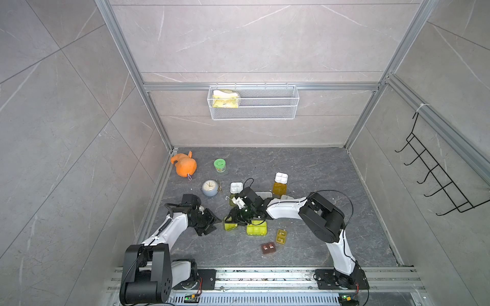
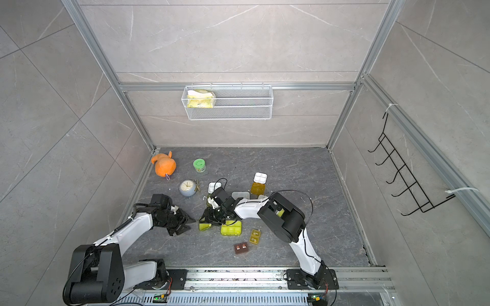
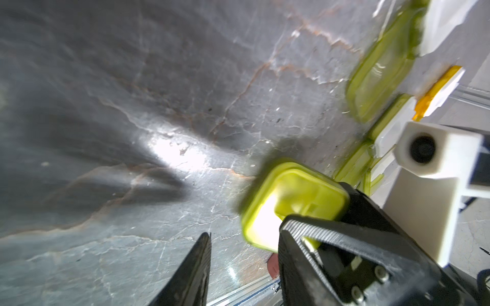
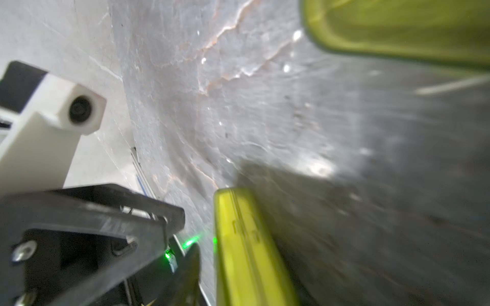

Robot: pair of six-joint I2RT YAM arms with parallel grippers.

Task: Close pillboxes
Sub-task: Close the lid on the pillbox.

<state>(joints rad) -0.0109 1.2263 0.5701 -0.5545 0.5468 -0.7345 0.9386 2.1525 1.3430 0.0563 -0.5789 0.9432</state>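
Yellow-green pillbox lies between left and right jaws.

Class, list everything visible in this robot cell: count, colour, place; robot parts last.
Soft plush toy: one, orange, back-left corner of tabletop.
Round lidded jar: one, green, beside the toy.
Small round clock: one, grey, near the jar.
Palm-sized plastic pillboxes: at least four, white trays, yellow-green lids, one orange; mid-table, partly hidden.
Tiny pillboxes: two, amber and brown, front of that group.
Wire mesh basket: one, white, back wall.
Wire hook rack: one, black, right wall.
Left gripper: one, black, open, empty.
Right gripper: one, black, at a yellow-green pillbox.
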